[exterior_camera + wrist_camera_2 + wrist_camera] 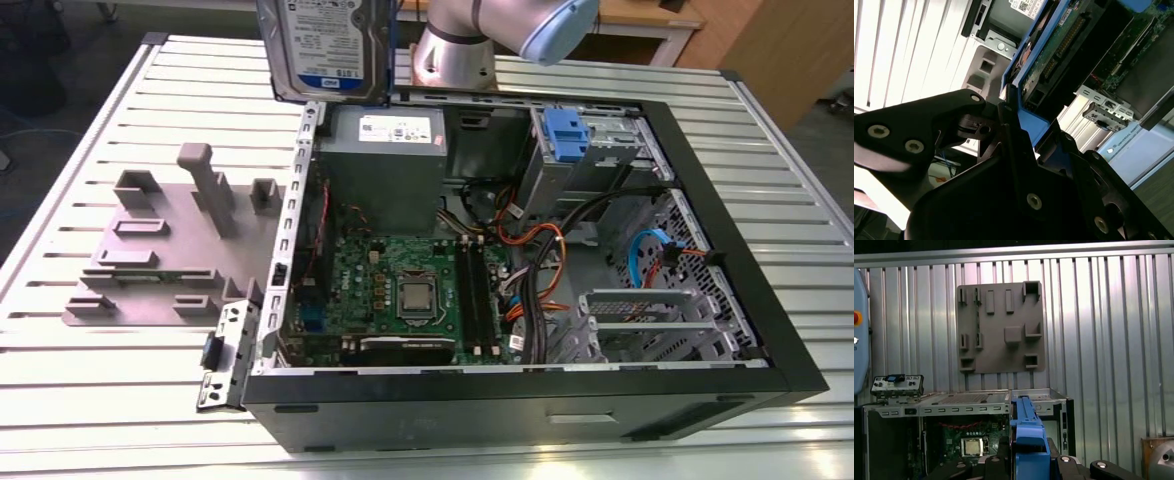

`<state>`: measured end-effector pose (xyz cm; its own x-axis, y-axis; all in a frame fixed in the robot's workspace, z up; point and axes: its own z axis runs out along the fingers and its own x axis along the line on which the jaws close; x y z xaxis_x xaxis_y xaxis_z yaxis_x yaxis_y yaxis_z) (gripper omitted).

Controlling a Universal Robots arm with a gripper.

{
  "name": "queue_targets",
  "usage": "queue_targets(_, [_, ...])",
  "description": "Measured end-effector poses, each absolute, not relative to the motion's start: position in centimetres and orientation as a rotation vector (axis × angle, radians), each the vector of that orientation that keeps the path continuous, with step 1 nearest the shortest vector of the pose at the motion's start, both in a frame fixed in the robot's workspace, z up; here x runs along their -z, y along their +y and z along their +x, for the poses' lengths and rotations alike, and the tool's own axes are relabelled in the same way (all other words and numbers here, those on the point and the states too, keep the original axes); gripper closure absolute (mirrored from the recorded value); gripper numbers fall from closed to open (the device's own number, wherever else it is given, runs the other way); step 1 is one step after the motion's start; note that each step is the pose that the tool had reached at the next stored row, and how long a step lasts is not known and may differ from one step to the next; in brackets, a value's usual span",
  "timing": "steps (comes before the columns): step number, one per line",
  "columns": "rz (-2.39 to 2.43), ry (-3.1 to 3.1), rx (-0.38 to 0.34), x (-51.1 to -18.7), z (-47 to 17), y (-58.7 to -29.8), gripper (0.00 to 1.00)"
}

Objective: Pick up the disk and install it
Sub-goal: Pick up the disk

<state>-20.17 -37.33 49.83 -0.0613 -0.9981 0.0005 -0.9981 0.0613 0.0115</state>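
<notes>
You had the disk (327, 48) hanging upright over the power-supply (384, 150) end of the open case (787, 365), jaws clamped tight on its blue carrier frame (1029, 125), so a square grip and clearance from the cables (530, 237) mattered most.

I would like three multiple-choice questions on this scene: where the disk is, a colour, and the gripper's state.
1. Where is the disk?
A) in the air above an edge of the open case
B) lying inside the case
C) under the case

2. What colour is the disk's carrier frame?
A) red
B) blue
C) yellow

3. How is the gripper?
A) open and empty
B) shut on nothing
C) shut on the disk

Answers: 1 A, the exterior view shows it high over the case wall; 2 B, the frame is blue in both wrist views; 3 C, it clamps the frame in both wrist views.
</notes>
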Motion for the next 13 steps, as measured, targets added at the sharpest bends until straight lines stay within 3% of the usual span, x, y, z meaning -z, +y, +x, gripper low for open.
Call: queue_targets(13, [2.147,-2.283,0.013,-49.8,-19.0,-37.3,0.64])
